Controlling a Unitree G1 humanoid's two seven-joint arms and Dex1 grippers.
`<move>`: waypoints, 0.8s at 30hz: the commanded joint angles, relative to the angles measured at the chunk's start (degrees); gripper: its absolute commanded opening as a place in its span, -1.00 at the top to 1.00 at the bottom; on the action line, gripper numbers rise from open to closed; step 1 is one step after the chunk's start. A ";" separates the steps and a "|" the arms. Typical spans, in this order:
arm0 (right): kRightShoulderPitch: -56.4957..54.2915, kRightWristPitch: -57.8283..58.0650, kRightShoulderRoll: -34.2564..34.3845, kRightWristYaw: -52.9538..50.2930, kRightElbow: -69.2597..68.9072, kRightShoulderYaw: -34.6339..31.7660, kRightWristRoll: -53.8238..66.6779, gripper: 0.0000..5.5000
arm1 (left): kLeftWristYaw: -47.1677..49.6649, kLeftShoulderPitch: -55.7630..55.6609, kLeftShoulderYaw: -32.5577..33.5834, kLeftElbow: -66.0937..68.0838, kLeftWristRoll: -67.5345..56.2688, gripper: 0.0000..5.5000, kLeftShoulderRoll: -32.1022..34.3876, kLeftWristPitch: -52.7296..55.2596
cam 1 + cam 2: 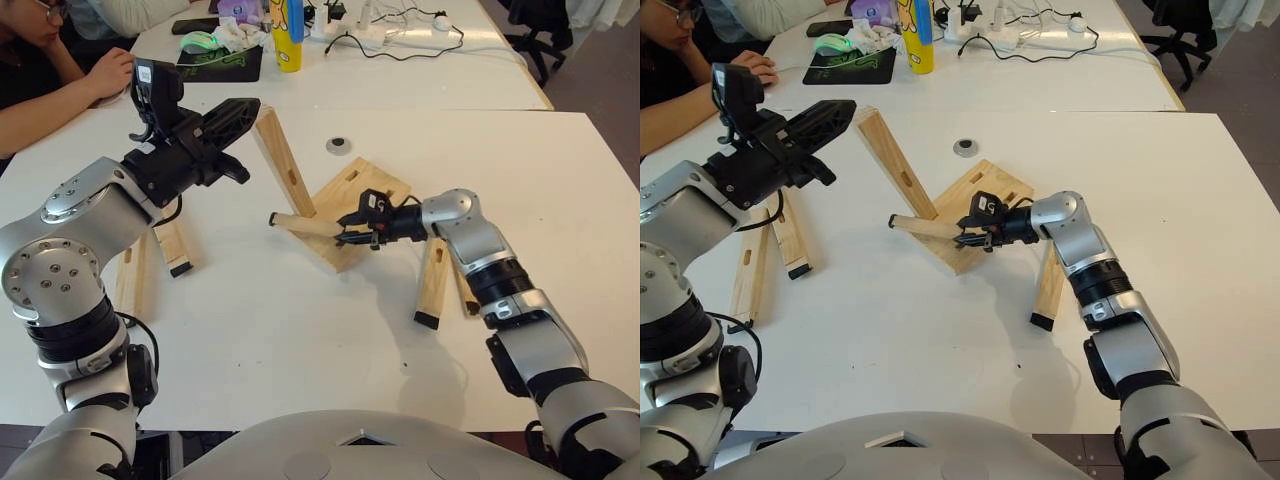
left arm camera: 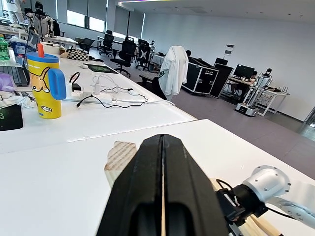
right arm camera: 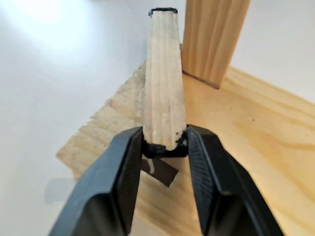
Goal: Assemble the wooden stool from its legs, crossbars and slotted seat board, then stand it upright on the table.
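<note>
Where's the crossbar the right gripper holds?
Head views, table centre: crossbar held in the right gripper over the seat board's left corner, running beside the leaning leg's base.

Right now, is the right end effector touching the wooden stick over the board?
Touching. The right wrist view shows both fingers of the right end effector pressed against the crossbar's sides.

Bright overhead light, soft shadows, glare on table [image 3: 34, 19]
</note>
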 commanded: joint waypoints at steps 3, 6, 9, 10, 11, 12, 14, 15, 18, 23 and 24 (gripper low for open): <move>7.77 -8.51 -11.23 -4.11 -20.28 -5.12 -4.38 0.52 | 2.30 -0.93 2.64 -0.06 -1.81 1.00 0.99 -1.21; 13.13 -17.59 -15.80 -10.28 -26.33 -8.35 -9.89 0.52 | 4.95 -1.58 5.44 0.34 -4.80 1.00 0.87 -1.94; 16.89 -29.50 -17.60 -22.97 -28.02 -11.75 -19.87 0.52 | 8.57 -1.82 7.74 2.15 -7.01 1.00 0.52 -2.85; 17.73 -32.67 -17.76 -27.59 -27.76 -12.29 -23.70 0.52 | 9.73 -1.65 8.10 2.84 -7.24 1.00 0.34 -3.19; 18.04 -34.96 -17.73 -31.15 -27.26 -12.34 -26.85 0.52 | 10.69 -1.35 8.36 3.23 -7.41 1.00 0.32 -3.47; 18.86 -36.41 -17.24 -35.07 -27.29 -12.42 -30.21 0.52 | 11.61 -1.29 8.20 3.91 -7.08 1.00 0.16 -3.77; 20.75 -38.50 -15.26 -43.88 -28.14 -12.01 -37.82 0.52 | 13.08 -1.50 7.39 5.33 -6.30 1.00 -0.24 -4.23; 21.76 -38.85 -14.34 -47.50 -28.58 -11.50 -40.98 0.52 | 13.68 -1.63 7.02 6.03 -6.11 1.00 -0.46 -4.39; 24.31 -37.15 -11.62 -54.78 -29.59 -9.59 -48.77 0.52 | 14.22 -1.89 5.34 8.13 -4.50 1.00 -0.65 -4.98; 26.79 -31.82 -7.54 -62.45 -32.98 -7.95 -58.05 0.52 | 13.60 -1.28 3.26 10.42 -1.62 1.00 -1.25 -6.46; 27.05 -30.55 -6.75 -63.13 -33.28 -7.56 -59.25 0.52 | 13.42 -0.98 2.85 10.59 -1.07 1.00 -1.42 -6.68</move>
